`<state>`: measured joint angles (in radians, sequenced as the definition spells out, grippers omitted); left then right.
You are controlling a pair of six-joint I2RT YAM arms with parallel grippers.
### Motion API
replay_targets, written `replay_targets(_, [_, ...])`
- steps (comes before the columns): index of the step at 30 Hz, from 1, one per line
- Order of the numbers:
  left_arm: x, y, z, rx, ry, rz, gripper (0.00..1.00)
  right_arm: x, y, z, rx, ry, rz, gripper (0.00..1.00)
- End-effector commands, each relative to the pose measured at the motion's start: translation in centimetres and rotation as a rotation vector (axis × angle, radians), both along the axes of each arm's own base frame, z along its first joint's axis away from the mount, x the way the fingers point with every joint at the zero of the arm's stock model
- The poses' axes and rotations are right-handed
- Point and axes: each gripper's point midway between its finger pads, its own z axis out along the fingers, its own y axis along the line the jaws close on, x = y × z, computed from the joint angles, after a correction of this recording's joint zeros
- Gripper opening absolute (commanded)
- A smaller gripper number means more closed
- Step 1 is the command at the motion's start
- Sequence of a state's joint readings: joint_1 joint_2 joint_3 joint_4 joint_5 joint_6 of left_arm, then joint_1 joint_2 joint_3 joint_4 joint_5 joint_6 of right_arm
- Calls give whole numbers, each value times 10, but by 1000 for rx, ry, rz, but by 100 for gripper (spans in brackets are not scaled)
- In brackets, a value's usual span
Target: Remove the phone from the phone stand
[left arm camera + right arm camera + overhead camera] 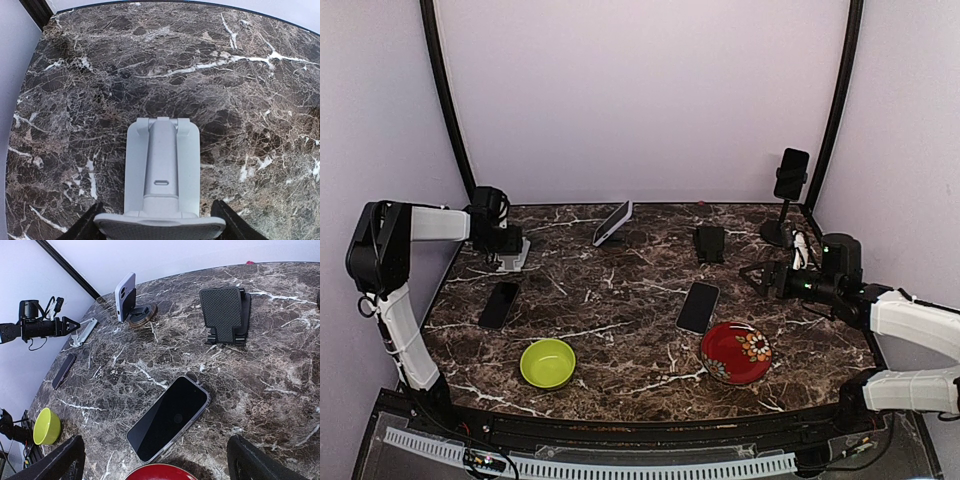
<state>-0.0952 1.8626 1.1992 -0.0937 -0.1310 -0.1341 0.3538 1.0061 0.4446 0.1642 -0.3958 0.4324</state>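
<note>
A pale phone [612, 222] [125, 294] leans on a round stand [142, 314] at the back middle. Another dark phone [791, 172] sits clamped on a tall stand [780, 228] at the back right. My left gripper [508, 250] [156, 222] is at the back left, its fingers pressed against both ends of an empty silver phone stand [161, 170] [516, 255]. My right gripper [760, 278] [156, 447] hovers open at the right, high over the table. A dark phone [169, 417] [698, 306] lies flat just ahead of it.
An empty black stand [709, 243] [225, 310] sits at the back centre. Another phone [498, 304] lies flat near the left edge. A green bowl [548, 362] and a red flowered plate [736, 353] stand near the front. Dark marble table [620, 290].
</note>
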Motion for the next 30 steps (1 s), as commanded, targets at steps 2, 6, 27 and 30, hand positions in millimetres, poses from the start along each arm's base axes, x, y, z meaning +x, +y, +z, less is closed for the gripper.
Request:
replay_targets(2, [12,4,8,15,-42,0,42,2,2,4,15,-15,2,99])
replay_targets(6, [11,3,-1,10,-22,-1,49,3,4,5,20,-15,10,99])
replay_targets(27, [4,-3,43,26,-98,-3,99,2,6,9,41,-10,13,99])
replay_targets(30, [3,-6,62,35,-140,-6,99,2,6,11,43,-13,14,99])
